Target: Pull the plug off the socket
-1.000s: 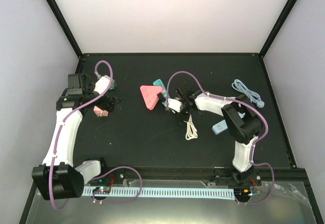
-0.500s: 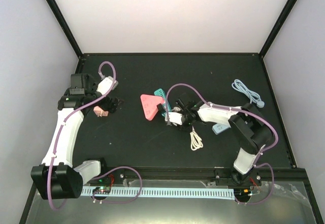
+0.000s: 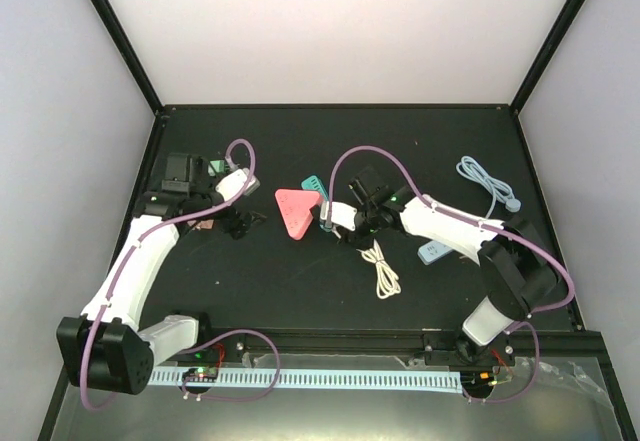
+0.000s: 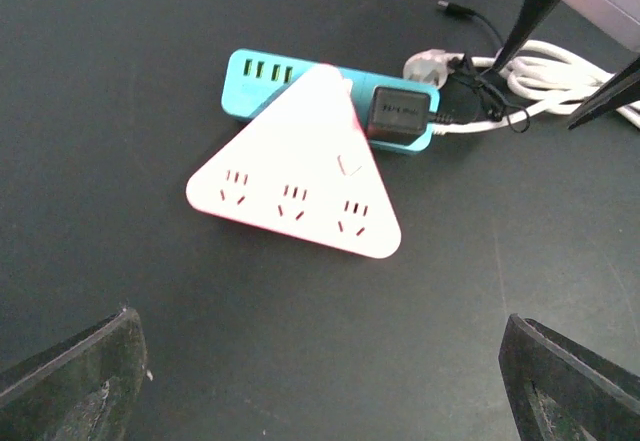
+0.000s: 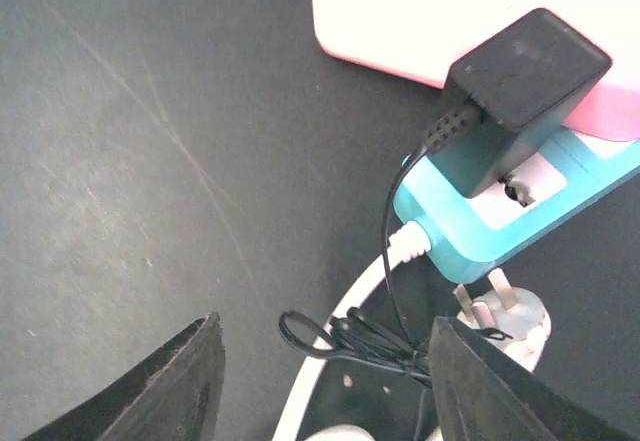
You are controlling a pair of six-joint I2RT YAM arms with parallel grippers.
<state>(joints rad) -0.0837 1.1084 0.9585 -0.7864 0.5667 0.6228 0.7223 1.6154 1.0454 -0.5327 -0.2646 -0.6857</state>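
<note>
Plug: the black plug (image 5: 525, 66) sits pushed into the end of the teal power strip (image 5: 478, 223), and its thin black lead drops away off the near side.
Power strip: flat on the worktop (image 3: 290, 286) near the middle, partly tucked under the pink triangular socket block (image 4: 300, 176). The plug's side is right up against that block.
Right hand: the right hand (image 5: 318, 371) is partly open with nothing in it. It hangs just short of the plug and is not touching it.
Left hand: the left hand (image 4: 320, 381) is wide open and empty. It sits apart to the left and faces across at the pink block.
White cable: the white cable (image 3: 383, 273) lies bundled on the worktop beside the strip's plug end, and its white three-pin head (image 5: 500, 311) rests just by the strip.
Far right: a grey-blue coiled cable (image 3: 488, 183) lies well apart from everything else.
</note>
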